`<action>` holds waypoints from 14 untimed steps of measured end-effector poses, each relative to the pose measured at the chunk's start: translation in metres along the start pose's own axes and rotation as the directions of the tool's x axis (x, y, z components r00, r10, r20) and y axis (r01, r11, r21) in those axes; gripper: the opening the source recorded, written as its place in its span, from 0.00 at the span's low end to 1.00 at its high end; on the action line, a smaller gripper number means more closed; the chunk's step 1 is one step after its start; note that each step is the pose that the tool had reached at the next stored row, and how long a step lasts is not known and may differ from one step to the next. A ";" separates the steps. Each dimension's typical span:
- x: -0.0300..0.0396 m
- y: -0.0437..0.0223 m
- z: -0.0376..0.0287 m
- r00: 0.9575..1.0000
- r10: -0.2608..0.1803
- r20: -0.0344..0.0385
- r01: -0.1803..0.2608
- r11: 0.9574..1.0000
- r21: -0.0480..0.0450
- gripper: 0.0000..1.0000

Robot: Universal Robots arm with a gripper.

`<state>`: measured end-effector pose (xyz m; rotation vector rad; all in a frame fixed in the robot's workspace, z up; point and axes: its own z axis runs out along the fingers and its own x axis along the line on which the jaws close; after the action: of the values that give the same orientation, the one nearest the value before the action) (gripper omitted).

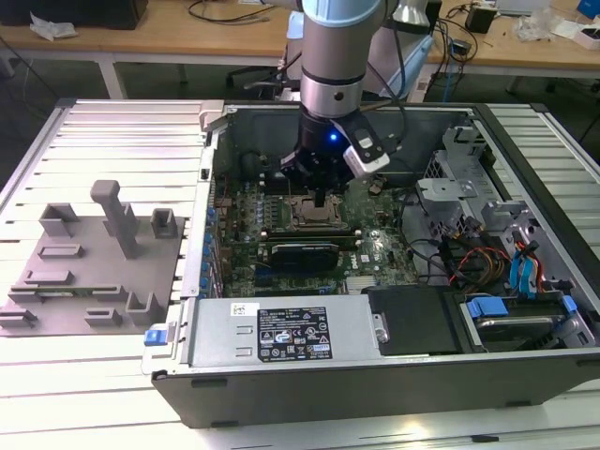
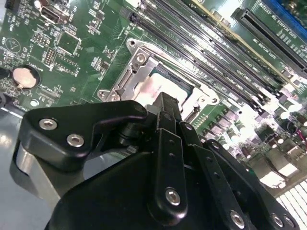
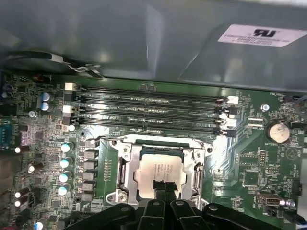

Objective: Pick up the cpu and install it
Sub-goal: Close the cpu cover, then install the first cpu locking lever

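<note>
The cpu (image 3: 160, 168) lies flat in the metal socket (image 3: 125, 168) on the green board (image 3: 249, 163). The gripper (image 3: 164, 186) sits right over it, its fingers (image 3: 157, 188) pressed together.

The cpu (image 3: 159, 167) is silver-grey, its socket frame (image 3: 125, 168) bright metal, the motherboard (image 3: 249, 159) green, the jaws black.

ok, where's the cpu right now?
In the first wrist view the cpu sits inside the metal-framed socket on the motherboard, beside the memory slots, with the end effector right over it.
</note>
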<state>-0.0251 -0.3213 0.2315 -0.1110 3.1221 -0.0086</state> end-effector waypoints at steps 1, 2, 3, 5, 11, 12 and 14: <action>-0.0001 0.0000 -0.0022 1.000 0.000 0.000 0.000 1.000 0.000 0.11; -0.0002 0.0000 -0.0071 1.000 0.000 0.000 0.000 1.000 0.000 0.11; -0.0002 -0.0001 -0.0118 1.000 0.000 0.000 0.000 1.000 0.000 0.11; -0.0003 0.0000 -0.0135 1.000 0.001 0.000 -0.001 1.000 0.000 0.11; -0.0003 -0.0001 -0.0139 1.000 0.001 0.000 -0.001 1.000 0.000 0.11; -0.0003 -0.0001 -0.0140 1.000 0.000 0.000 0.000 1.000 0.000 0.11; -0.0003 -0.0001 -0.0140 1.000 0.001 0.000 -0.001 1.000 0.000 0.11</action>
<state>-0.0251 -0.3212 0.2455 -0.1102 3.1221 -0.0085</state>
